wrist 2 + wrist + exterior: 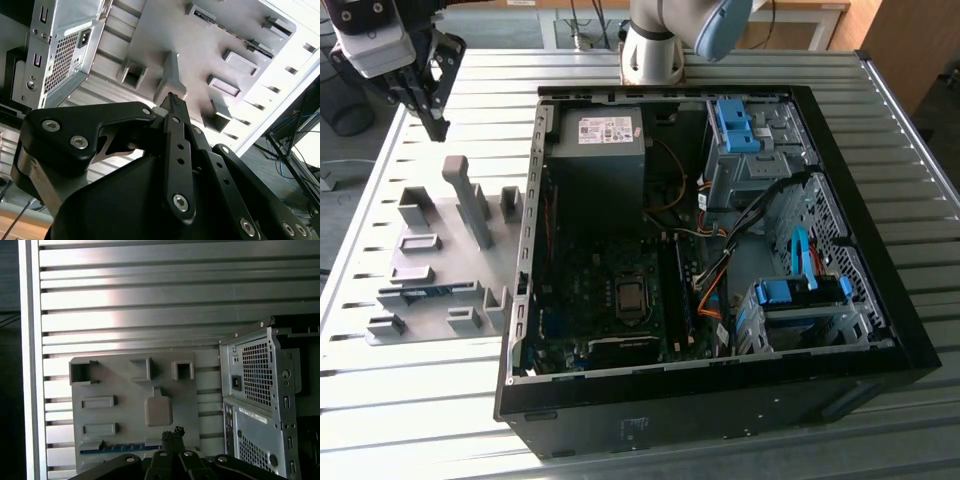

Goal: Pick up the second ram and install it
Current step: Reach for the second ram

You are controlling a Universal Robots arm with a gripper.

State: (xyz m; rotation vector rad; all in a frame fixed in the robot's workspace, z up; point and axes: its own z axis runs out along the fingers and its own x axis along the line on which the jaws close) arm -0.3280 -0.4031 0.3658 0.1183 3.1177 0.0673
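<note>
Second ram (416,292): thin blue stick seated in a long slot of the grey holder tray (445,240), at the tray end nearest the exterior view's camera. Its blue edge also appears in the first wrist view (122,448). Nothing grips or touches it.

Jaws: closed, tips meeting, nothing held between them. In the exterior view the black fingertips (436,125) hang above the desk (420,410) past the tray's far end, well apart from the ram at the opposite end. The tips are pressed together in both wrist views (173,435) (173,102).

Holder tray: flat grey plate with several raised pockets and shallow rectangular recesses. One tall upright post (470,200) stands near its middle, between the jaws and the ram. The tray lies flat on the desk, just beside the computer case on the exterior view's left.

Computer case (720,425): black tower laid on its side with the side panel off and the interior open upward.
- power supply (598,150), grey box in the far corner
- motherboard (582,300), dark, below the power supply
- processor socket (631,297), bare metal square on the board
- drive-bay clips, light blue, one far (735,125) and one near (800,292), on the exterior view's right side of the case

Desk: slatted aluminium top carrying the tray and the case

Arm base (655,50): pale cylinder mounted on the desk behind the case
</note>
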